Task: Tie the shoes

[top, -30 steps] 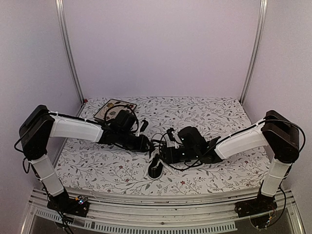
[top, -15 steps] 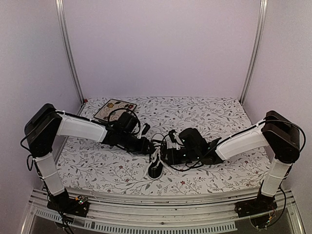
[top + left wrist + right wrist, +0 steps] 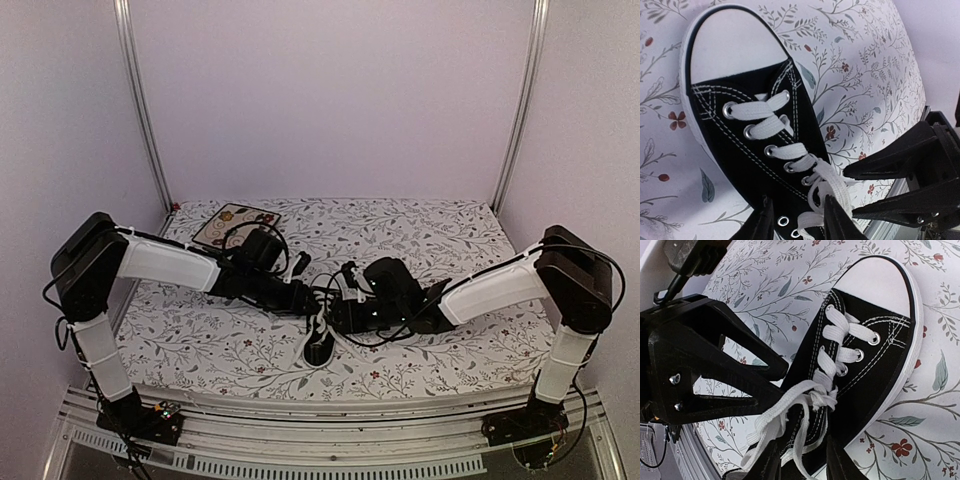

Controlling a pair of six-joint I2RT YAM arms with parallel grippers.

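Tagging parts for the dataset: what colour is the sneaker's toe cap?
White toe cap on the black sneaker; clearest in the left wrist view.

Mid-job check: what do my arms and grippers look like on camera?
The left arm and right arm have white link shells, black joints and bases, and loose black cables at the wrists. The left gripper and right gripper each carry two black fingers, open triangular trusses with screw heads, tapering to narrow tips.

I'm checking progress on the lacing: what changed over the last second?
Both arms barely moved: the left claw shifted slightly, the right claw stayed in place, and each now straddles its loose laces. Neither visibly grips a lace. The sneaker and floral plate stayed put.
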